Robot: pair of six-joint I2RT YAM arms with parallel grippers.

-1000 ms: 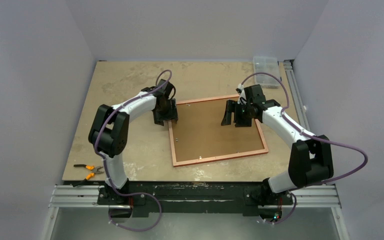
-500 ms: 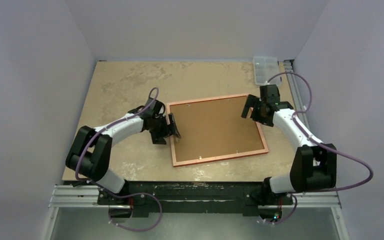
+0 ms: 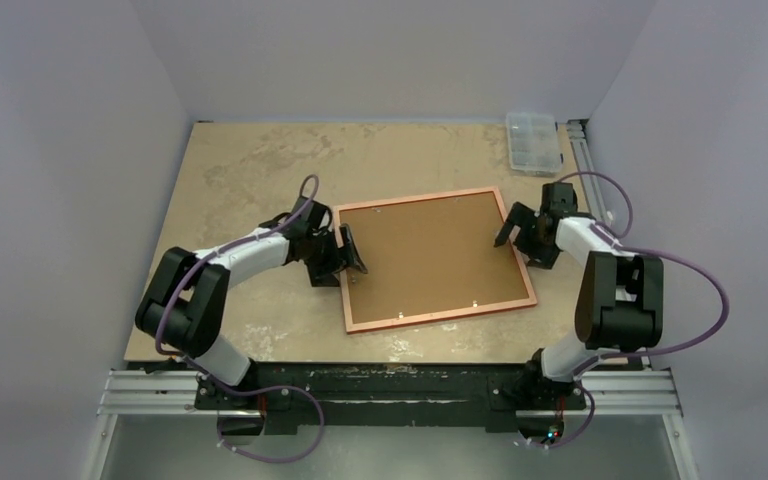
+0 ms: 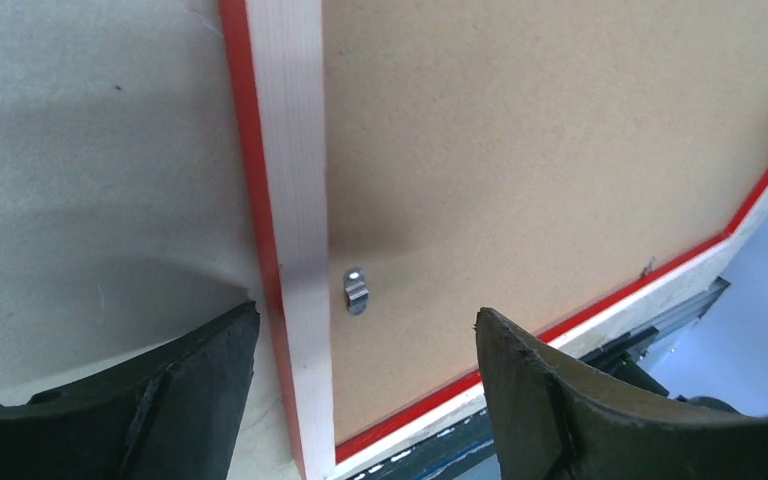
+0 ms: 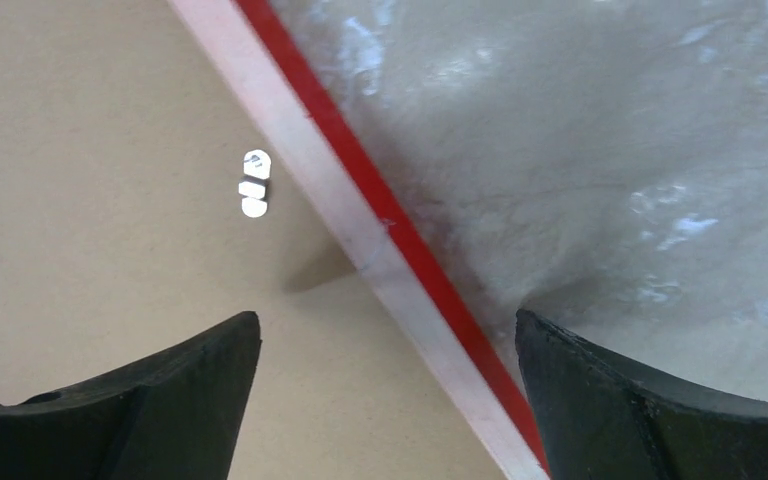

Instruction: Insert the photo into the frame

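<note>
Left gripper (image 4: 365, 335) is spread wide astride the frame's (image 3: 430, 255) left rail. Right gripper (image 5: 388, 335) is spread over its right rail. The frame lies face-down mid table (image 3: 250, 170): matte brown fibreboard back, pale wood rim, red edge, small metal clips (image 4: 356, 290).

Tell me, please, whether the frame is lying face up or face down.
Face down: the frame shows its pale back rail, with the brown backing board and a metal clip facing up.
</note>
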